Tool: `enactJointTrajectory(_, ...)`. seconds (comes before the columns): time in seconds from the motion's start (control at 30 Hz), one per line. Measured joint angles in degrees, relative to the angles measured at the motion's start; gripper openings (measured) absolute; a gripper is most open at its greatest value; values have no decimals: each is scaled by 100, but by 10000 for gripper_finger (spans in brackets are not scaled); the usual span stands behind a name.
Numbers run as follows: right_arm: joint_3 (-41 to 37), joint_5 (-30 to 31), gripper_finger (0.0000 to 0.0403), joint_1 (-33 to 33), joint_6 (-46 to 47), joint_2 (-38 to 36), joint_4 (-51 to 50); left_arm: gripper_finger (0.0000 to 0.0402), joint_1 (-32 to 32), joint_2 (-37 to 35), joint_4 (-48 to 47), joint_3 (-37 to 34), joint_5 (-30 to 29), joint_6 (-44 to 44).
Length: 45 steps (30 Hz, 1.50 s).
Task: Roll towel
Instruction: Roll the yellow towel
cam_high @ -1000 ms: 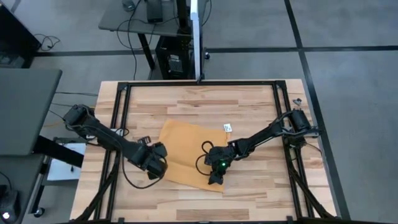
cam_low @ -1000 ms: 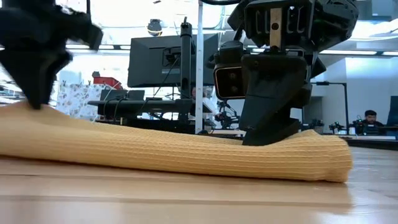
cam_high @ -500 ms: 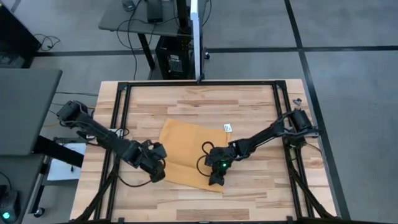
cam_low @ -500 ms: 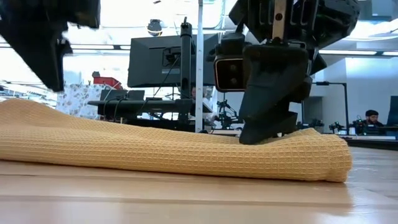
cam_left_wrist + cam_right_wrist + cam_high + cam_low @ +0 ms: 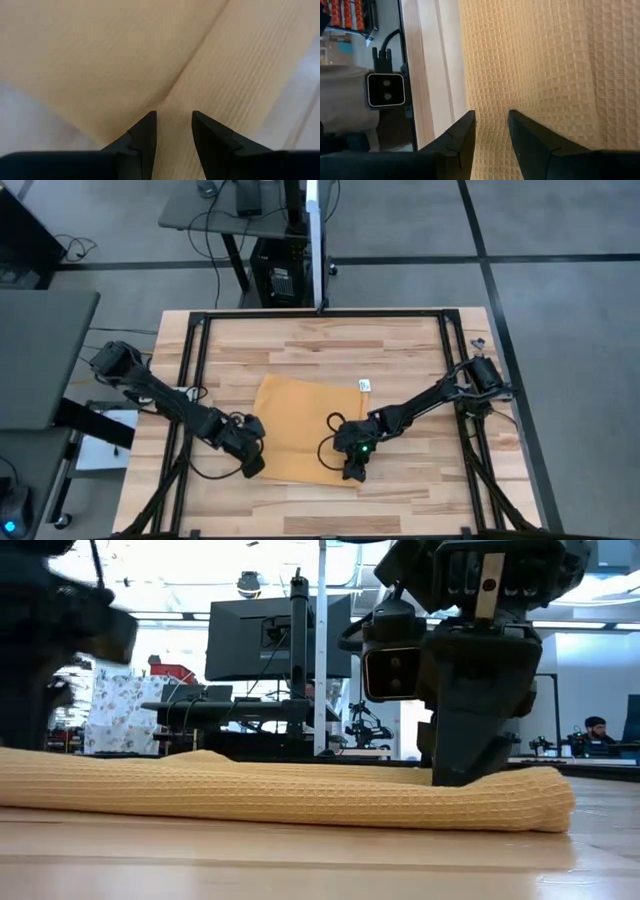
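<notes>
The mustard-orange towel [image 5: 305,428] is lying flat near the middle of the wooden table [image 5: 410,350], a little toward the near side, with its small white tag [image 5: 366,385] sitting at the far right corner. From table height the towel [image 5: 290,795] is showing a thick, rounded near edge, ending in a blunt fold at the right. The left gripper [image 5: 253,464] is hovering at the towel's near left corner, right over the edge of the cloth. Its wrist camera is looking straight down on the waffle fabric [image 5: 150,65], where a crease is running away from the fingertips [image 5: 148,131]; the two fingers are standing narrowly apart with only a slim gap between them, and no cloth is visibly caught there. The right gripper [image 5: 352,469] is working at the towel's near right corner, and from table height it [image 5: 462,765] is pressing down onto the top of the fold. In its wrist camera the fingers [image 5: 465,135] are likewise parted by a narrow gap, resting on the weave [image 5: 530,70] beside the bare table strip [image 5: 432,75], with the low camera [image 5: 385,90] showing at the table's edge beyond.
</notes>
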Motion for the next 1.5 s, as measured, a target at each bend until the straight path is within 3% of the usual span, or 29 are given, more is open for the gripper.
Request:
enactJointTrajectory(0.2,9,29,111,-109,-275,-744,-585,107,135,-107,-1094,909,-612,893)
enactJointTrajectory(0.4,9,1279,111,-215,-365,-873,-1056,107,389,-25,-1264,918,-770,1472)
enactJointTrajectory(0.73,0,2128,111,-6,1763,-515,-1155,107,1199,499,160,324,-797,1952)
enactJointTrajectory(1.1,2,2217,111,312,2659,-517,-1211,107,1661,1239,624,64,-841,1928)
enactJointTrajectory(1.5,4,2266,111,637,3073,-526,-1217,107,1701,1274,608,62,-833,1858)
